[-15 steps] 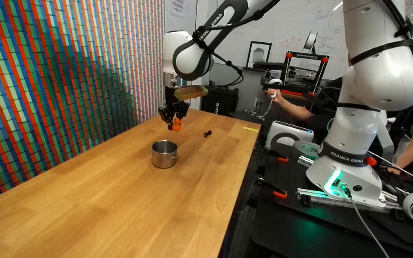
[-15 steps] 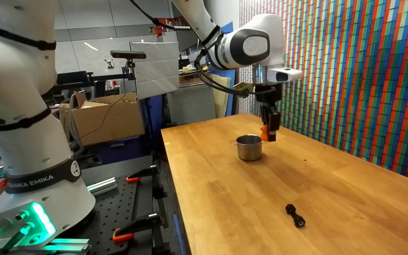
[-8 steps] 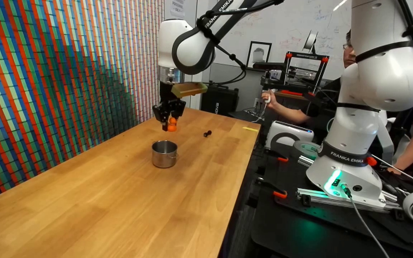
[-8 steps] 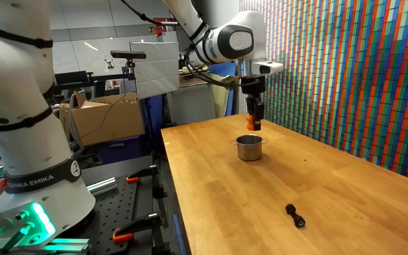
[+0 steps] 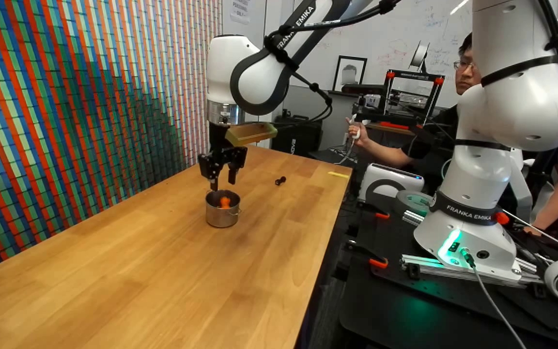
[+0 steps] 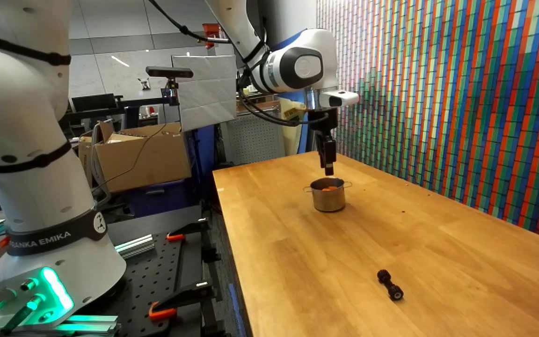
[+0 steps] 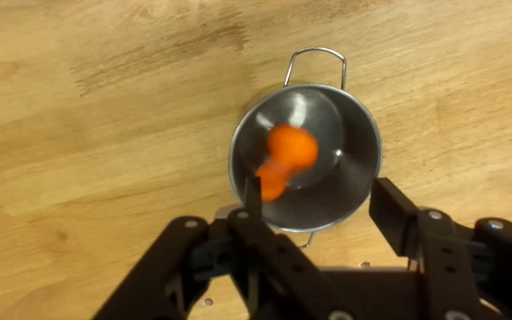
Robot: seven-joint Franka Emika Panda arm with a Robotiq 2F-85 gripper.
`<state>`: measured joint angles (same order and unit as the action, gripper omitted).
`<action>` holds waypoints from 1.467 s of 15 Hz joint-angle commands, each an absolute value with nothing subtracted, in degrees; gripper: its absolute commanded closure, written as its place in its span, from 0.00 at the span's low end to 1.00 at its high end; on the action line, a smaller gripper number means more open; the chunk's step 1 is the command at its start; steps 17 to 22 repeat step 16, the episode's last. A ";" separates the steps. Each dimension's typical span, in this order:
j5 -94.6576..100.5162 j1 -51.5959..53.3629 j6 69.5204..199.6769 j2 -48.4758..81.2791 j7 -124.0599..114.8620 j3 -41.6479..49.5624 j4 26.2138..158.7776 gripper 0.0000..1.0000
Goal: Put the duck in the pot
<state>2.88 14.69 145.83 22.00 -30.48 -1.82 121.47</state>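
Shifted sideways from a moment ago, the gripper (image 5: 223, 183) is over the pot (image 5: 222, 219), and the duck (image 5: 224, 202) is out of its grasp — inside the pot now, blurred in the wrist view, so I cannot tell how it rests. Nearest in an exterior view stands the pot, upright on the wooden table (image 5: 172, 271); above it the fingers (image 7: 391, 218) hang spread, released. Farther along lies a black dumbbell-shaped object (image 5: 280, 181); beyond the table — a black case (image 5: 297, 137).

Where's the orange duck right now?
In the wrist view, the duck is inside the pot, mostly left of the pot's middle, beneath the open gripper. Both exterior views show its orange inside there too.
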 commanded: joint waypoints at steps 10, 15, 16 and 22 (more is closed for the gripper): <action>7.12 11.72 136.10 10.47 -22.76 1.06 122.14 0.00; 7.97 8.30 127.51 6.43 -20.11 0.05 120.02 0.00; 7.73 7.53 124.91 4.18 -18.79 -0.05 119.90 0.00; 7.73 7.53 124.91 4.18 -18.79 -0.05 119.90 0.00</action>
